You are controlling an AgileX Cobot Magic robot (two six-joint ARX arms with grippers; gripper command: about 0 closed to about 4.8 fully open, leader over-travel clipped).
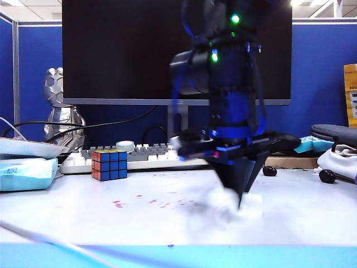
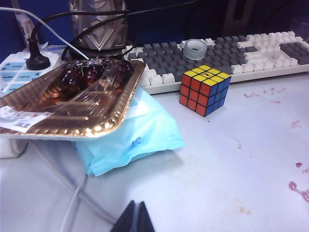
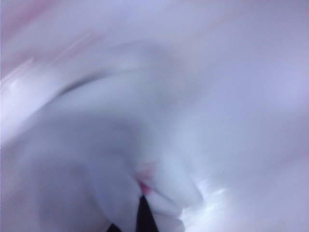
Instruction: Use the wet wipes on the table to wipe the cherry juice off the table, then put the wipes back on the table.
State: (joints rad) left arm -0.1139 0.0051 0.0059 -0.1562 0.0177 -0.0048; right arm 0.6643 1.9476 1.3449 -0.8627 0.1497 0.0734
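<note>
Exterior view first, and I am reading it left to right. At the far left edge a pale blue pack (image 1: 27, 173) is lying on the table (image 1: 67, 215), with a silver figure (image 1: 60, 109) standing behind it. Next, a cube (image 1: 109, 164) is sitting just in front of the keyboard (image 1: 139, 156), under the dark monitor (image 1: 122, 50). Cherry juice (image 1: 118, 204) is showing as small red spots and smears across the middle of the table, from below the cube toward the centre. Right of centre my right gripper (image 1: 240, 200) is pointing down at the table, its fingers pressed together and pinching the wipes (image 1: 250, 205), a blurred white bunch touching the surface just right of the spots. Farther right, two dark cherries (image 1: 270, 171) are lying near a white bag (image 1: 338, 163) at the edge.

Left wrist view is showing my left gripper (image 2: 135, 217) at the bottom centre, hanging over bare table well apart from everything; its dark fingertips are meeting in a point, pressed together on nothing. A gold tray (image 2: 87, 121) of cherries is resting on the blue pack at the upper left, and the cube is sitting right of it.

Right wrist view is mostly blur: I am seeing white wipe (image 3: 120, 159) at the lower left and centre, faintly pink near the fingertips (image 3: 143, 212).
</note>
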